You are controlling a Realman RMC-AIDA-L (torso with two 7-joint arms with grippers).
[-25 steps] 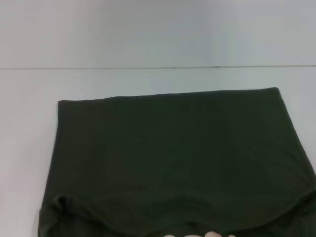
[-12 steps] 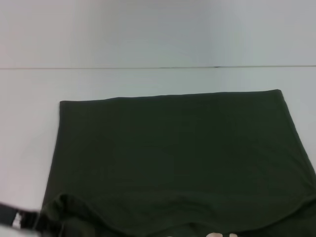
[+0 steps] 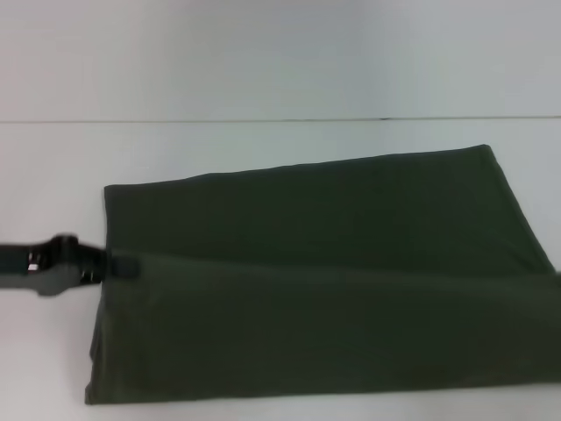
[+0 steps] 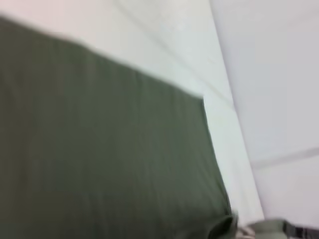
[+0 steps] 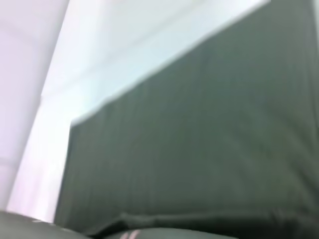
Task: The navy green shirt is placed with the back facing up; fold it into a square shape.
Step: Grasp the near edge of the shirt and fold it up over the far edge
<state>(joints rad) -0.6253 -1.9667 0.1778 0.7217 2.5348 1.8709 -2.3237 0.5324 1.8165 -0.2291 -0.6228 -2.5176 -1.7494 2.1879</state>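
One garment: the navy green shirt (image 3: 316,281) lies on the white table (image 3: 263,140), taking up most of the near half.
Fold: a near layer lies doubled over the far layer, its upper edge running left to right across the middle of the cloth.
Outline: a broad rectangle, the far right corner reaching farthest back, the near left corner close to the table's front.
Left gripper (image 3: 121,265): comes in from the left at the cloth's left edge, right at the fold line, clamped on the shirt's edge there.
Right gripper: outside the head view, so its jaws cannot be judged.
Left wrist view: plain green cloth (image 4: 99,159) against the table.
Right wrist view: the same plain cloth (image 5: 199,139).
Writing: no readable lettering shows on the upturned surface.
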